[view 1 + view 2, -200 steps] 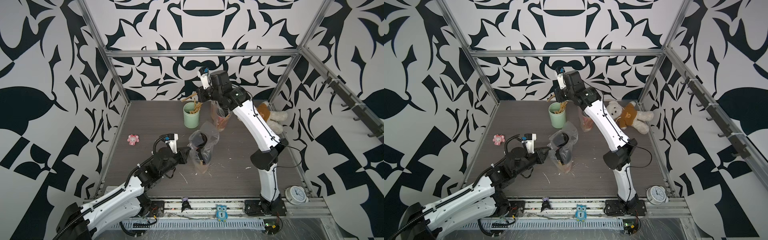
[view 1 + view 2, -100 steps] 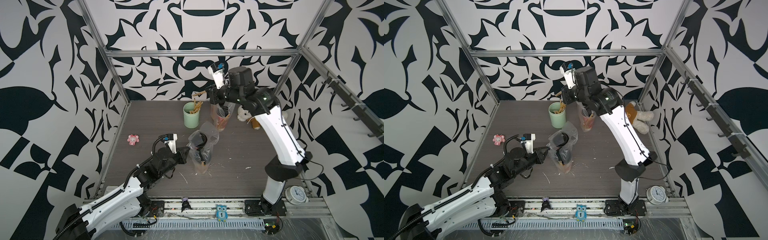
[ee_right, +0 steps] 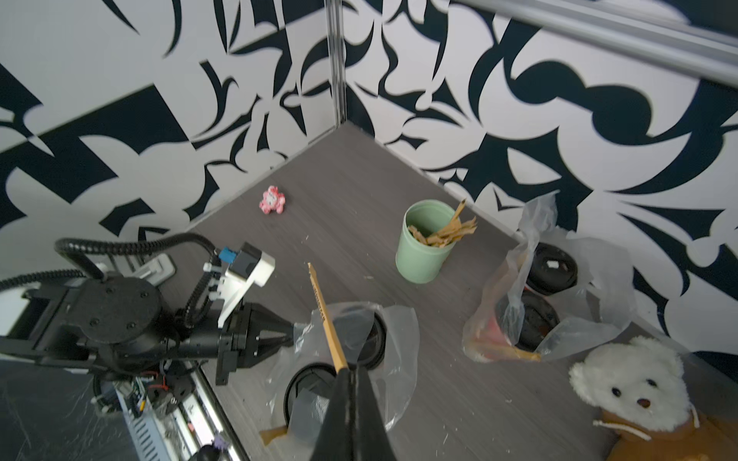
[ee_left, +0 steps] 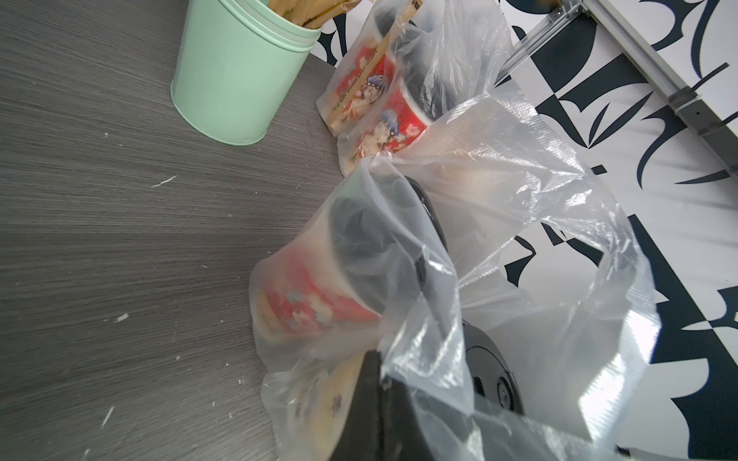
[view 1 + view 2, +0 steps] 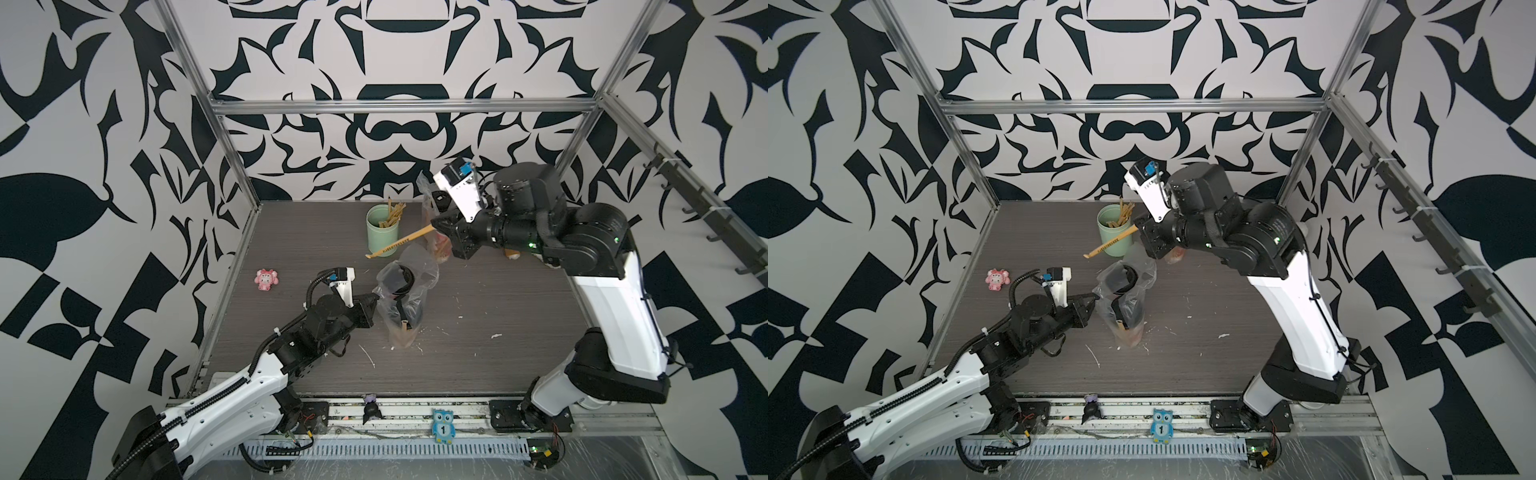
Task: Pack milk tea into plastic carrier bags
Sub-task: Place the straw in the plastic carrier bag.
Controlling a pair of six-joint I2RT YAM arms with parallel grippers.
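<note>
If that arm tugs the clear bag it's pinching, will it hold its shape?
Probably not: the near bag looks thin and crinkled, so it should flop. The cups inside probably anchor it, though a hard tug might tip them.

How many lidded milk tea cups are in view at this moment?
4. Two cups stand in the front bag, two more in the back bag near the wall. None seen elsewhere.

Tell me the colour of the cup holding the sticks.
Mint green; the cup shows best in the left wrist view.
</note>
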